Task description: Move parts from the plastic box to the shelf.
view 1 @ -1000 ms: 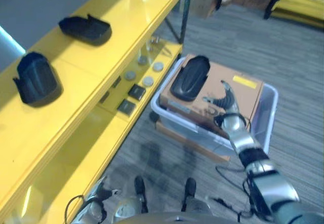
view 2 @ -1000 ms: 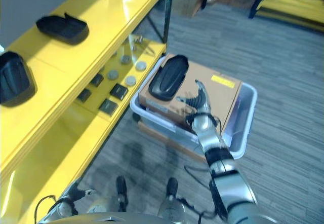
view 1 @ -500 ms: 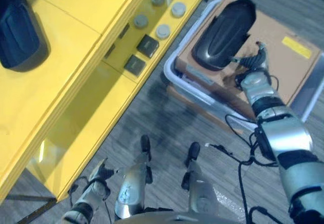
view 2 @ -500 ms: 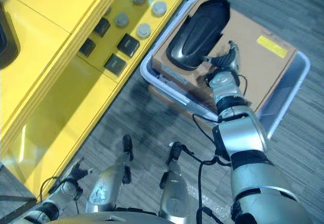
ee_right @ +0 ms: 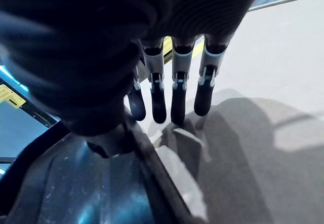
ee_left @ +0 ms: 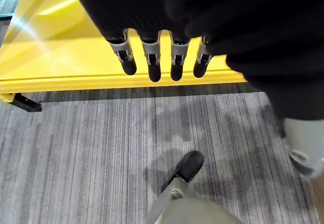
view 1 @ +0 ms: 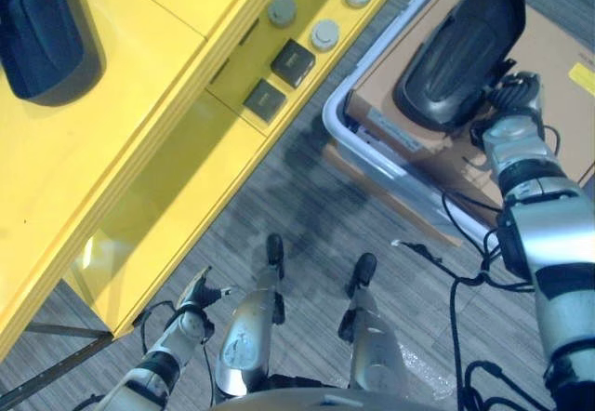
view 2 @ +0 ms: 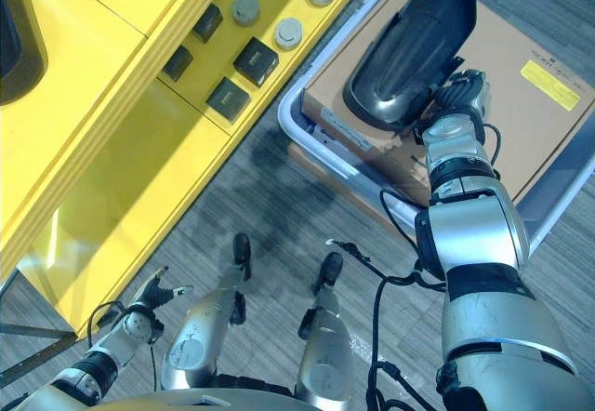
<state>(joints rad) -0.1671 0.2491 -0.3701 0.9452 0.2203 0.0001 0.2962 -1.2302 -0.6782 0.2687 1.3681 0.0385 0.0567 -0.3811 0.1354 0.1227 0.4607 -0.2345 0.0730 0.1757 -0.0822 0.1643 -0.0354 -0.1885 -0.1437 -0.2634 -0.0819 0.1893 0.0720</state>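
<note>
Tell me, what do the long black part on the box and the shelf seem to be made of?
The long black shell-shaped part looks like moulded plastic, semi-gloss: light glints along its curved rim. The bright yellow shelf seems to be painted metal, glossy: it shows reflections, and its edge looks layered.

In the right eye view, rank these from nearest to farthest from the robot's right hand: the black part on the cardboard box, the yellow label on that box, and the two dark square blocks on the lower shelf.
From the right hand:
1. Black part, right beside the hand, on the cardboard box.
2. Yellow label, on the box top, toward the view's right edge.
3. Dark square blocks, on the lower shelf across the plastic box's rim.
</note>
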